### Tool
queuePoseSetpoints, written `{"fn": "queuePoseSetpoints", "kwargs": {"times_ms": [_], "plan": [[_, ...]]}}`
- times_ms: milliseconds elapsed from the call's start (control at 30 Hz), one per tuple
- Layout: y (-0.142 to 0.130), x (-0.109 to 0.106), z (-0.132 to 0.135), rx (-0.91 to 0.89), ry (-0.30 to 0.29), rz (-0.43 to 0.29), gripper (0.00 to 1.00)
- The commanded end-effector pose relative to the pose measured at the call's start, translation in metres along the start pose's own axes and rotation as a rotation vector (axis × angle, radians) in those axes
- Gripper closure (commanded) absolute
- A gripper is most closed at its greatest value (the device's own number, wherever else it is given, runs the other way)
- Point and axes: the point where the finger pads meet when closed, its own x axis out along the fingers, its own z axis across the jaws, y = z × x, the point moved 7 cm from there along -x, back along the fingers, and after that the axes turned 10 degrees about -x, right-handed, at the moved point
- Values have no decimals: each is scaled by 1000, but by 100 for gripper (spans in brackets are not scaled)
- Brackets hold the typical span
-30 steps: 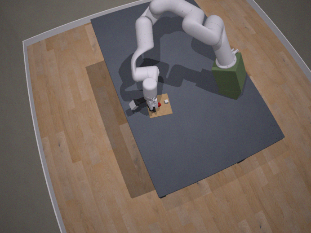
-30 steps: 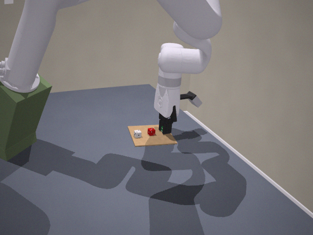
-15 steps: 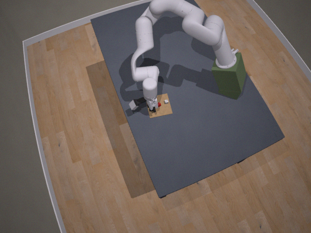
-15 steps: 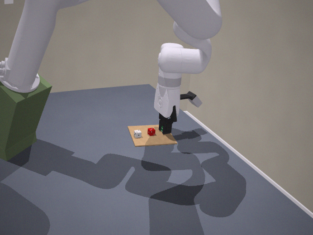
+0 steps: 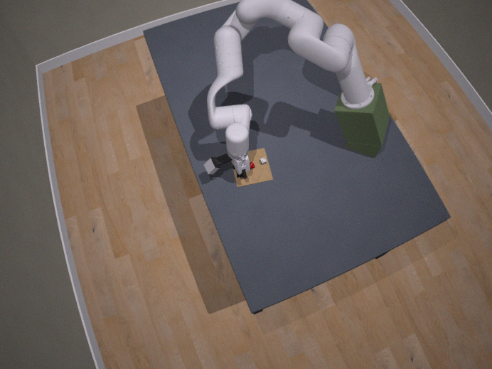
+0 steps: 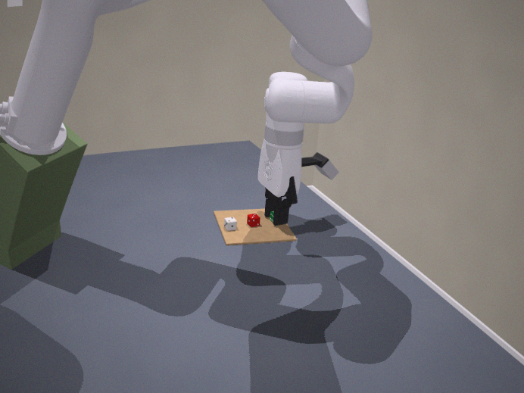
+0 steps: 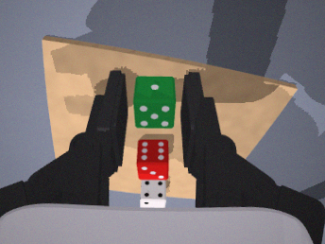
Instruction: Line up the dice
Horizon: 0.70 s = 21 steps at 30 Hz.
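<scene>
1. All three dice were on the mat [image 5: 260,175] [image 6: 257,235] [image 7: 71,125], which looked flat on the bench [image 5: 328,205] [image 6: 153,191] [image 7: 28,11].
2. The white die [image 5: 262,161] [image 6: 230,223] [image 7: 153,189] sat nearest the robot's pedestal [image 5: 355,129] [image 6: 43,201], the red die [image 5: 252,165] [image 6: 253,220] [image 7: 152,160] came in the middle, and the green die [image 6: 272,216] [image 7: 154,103] was farthest out, hidden by the gripper in the top view. All seemed to rest flat, with gaps between them.
3. Taking the wrist view's lower, brighter faces as the tops, red showed three and green five. White's top was partly cut off; it seemed low, but its exact count could not be told. The order therefore looked right, lowest to highest outward.
4. The row looked close to straight and seemed to point away from the base; the exact angles could not be judged.
5. The jaws [image 5: 242,175] [image 6: 274,220] stood partly open around the green die, with a gap on either side of it, and held nothing. Letting go thus looked done.
6. What remained, by my judgement, was a straight lift and a clear retreat of the arm, without brushing green or nudging the mat. Whether the starting faces were kept could not be told.
</scene>
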Motion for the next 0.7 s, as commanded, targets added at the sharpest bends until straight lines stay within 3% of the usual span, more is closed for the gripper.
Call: {"fn": "queuePoseSetpoints", "kwargs": {"times_ms": [0, 433, 667], "plan": [[1, -1, 0, -1, 0, 3, 64], [1, -3, 0, -1, 1, 3, 64], [1, -26, 0, -1, 1, 3, 64]]}}
